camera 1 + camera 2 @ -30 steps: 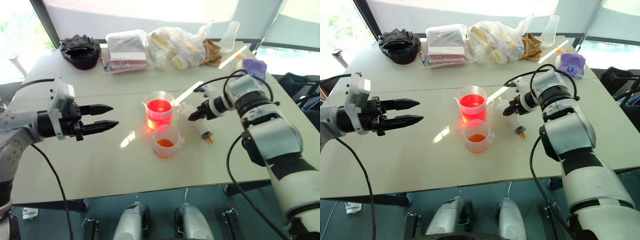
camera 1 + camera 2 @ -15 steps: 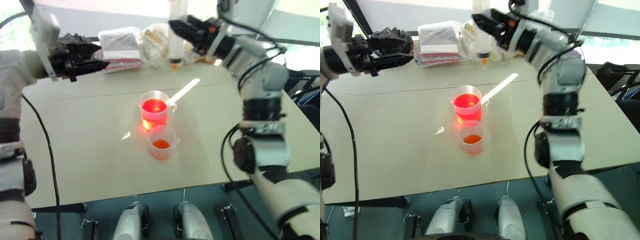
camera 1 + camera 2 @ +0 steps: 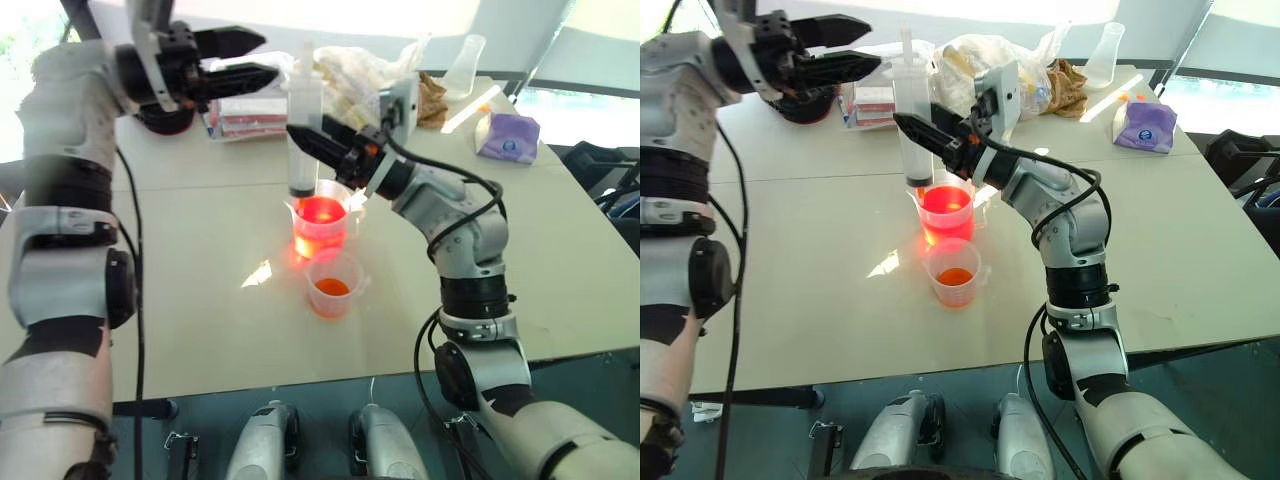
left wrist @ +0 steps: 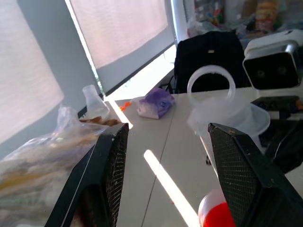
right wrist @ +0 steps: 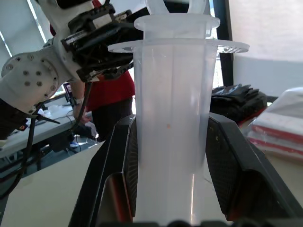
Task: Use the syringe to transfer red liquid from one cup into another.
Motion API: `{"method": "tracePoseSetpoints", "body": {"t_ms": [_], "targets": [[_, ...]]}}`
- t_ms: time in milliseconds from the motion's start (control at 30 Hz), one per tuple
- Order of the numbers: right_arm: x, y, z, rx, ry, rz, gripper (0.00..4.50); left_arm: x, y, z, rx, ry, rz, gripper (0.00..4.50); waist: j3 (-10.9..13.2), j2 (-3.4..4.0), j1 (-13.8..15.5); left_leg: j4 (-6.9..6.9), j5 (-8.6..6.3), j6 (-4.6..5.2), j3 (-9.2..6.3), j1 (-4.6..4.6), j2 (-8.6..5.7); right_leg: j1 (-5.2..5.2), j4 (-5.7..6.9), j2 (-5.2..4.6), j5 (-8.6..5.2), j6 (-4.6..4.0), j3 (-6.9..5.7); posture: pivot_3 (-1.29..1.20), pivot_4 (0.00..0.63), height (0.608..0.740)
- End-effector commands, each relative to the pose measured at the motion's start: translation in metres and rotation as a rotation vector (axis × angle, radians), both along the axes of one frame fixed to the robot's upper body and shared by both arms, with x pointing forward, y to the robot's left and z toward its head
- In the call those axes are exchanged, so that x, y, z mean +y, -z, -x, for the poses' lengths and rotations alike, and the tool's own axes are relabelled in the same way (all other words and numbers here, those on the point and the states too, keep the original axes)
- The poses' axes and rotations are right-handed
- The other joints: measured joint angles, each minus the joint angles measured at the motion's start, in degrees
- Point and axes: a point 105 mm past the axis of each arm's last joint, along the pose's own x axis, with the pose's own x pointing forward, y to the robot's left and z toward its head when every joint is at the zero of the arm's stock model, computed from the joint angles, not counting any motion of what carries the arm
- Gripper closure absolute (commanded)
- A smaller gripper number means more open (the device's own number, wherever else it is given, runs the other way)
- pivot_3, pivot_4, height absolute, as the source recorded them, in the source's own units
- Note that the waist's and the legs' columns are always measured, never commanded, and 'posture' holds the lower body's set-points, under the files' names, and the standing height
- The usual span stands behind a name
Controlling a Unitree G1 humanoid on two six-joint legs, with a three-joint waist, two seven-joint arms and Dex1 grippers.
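Observation:
My right gripper (image 3: 306, 141) is shut on the syringe (image 3: 302, 105), which it holds upright with the plunger on top and the nozzle just above the rim of the spouted cup (image 3: 320, 228). That cup holds glowing red liquid (image 3: 318, 212). The shorter plain cup (image 3: 333, 285) stands right in front of it with a little orange-red liquid. My left gripper (image 3: 266, 57) is open, raised at the upper left and pointing toward the plunger top. In the left wrist view the plunger ring (image 4: 211, 85) shows ahead, above the tip of the right-hand finger. In the right wrist view the barrel (image 5: 170, 142) sits between the fingers.
Along the table's far edge lie black gloves (image 3: 160, 108), a stack of red-and-white packets (image 3: 245, 108), a plastic bag of goods (image 3: 355, 75), a clear flask (image 3: 462, 65) and a purple packet (image 3: 506, 136). A person in red (image 5: 108, 97) stands beyond the table.
The right gripper lifted the syringe off the table, swung it up and left, and now holds it upright over the spouted cup. The left arm rose and moved toward the syringe's top.

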Motion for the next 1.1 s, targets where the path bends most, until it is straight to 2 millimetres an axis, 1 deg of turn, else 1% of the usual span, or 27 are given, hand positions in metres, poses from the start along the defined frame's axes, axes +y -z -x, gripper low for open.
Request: {"method": "tracePoseSetpoints", "body": {"t_ms": [33,133,400,667,767,867,1033,1100], "targets": [[-0.002,-0.013,0.005,-0.074,0.008,-0.019,3.00,-0.005,-0.030,0.010,-0.093,0.032,0.079,1.69,0.00,0.00,-0.16,0.00,0.00,0.00,0.00,0.00,0.01,-0.01,0.00,0.01,0.00,0.00,0.01,0.00,0.150,0.740],[-0.003,-0.010,0.004,-0.071,0.015,-0.013,3.00,-0.010,-0.029,0.012,-0.087,0.062,0.088,1.69,0.00,0.00,-0.27,-0.03,0.00,-0.01,0.01,0.00,0.03,-0.05,0.01,0.01,0.00,0.00,0.03,0.00,0.150,0.740],[-0.003,-0.005,0.007,-0.067,0.008,0.002,3.00,-0.016,-0.021,0.008,-0.089,0.066,0.055,1.69,0.00,0.00,0.25,0.02,0.01,-0.01,0.00,0.00,0.01,0.00,0.01,0.02,0.00,0.00,0.02,0.00,0.150,0.740],[-0.002,-0.002,0.007,-0.079,0.017,0.018,3.00,-0.031,0.008,-0.002,-0.112,0.056,-0.096,1.69,0.00,-0.01,0.17,0.03,0.01,-0.01,0.00,0.02,0.01,0.01,0.01,0.03,0.00,0.01,0.02,0.00,0.150,0.740],[-0.004,-0.002,0.005,-0.081,0.030,0.018,3.00,-0.036,0.014,-0.004,-0.117,0.055,-0.116,1.69,0.00,-0.01,0.14,0.03,0.01,-0.01,0.01,0.01,0.01,0.00,0.01,0.03,0.00,0.01,0.02,0.00,0.150,0.740],[-0.005,-0.002,0.005,-0.085,0.038,0.022,3.00,-0.039,0.014,-0.007,-0.121,0.048,-0.097,1.69,0.00,-0.01,0.17,0.04,0.01,-0.01,0.00,0.02,0.01,0.00,0.01,0.03,0.00,0.01,0.02,0.00,0.150,0.740],[-0.003,0.005,0.005,-0.100,0.047,0.059,3.00,-0.049,0.020,-0.012,-0.137,0.042,-0.095,1.69,0.00,-0.01,0.27,0.04,0.01,-0.01,0.00,0.02,0.01,0.01,0.01,0.03,0.00,0.01,0.02,0.00,0.150,0.740],[-0.003,0.007,0.004,-0.102,0.053,0.064,3.00,-0.052,0.025,-0.013,-0.138,0.047,-0.105,2.26,0.00,-0.01,0.21,0.04,0.01,-0.01,0.00,0.01,0.01,0.01,0.01,0.03,0.01,0.01,0.02,0.00,0.150,0.740]]}}
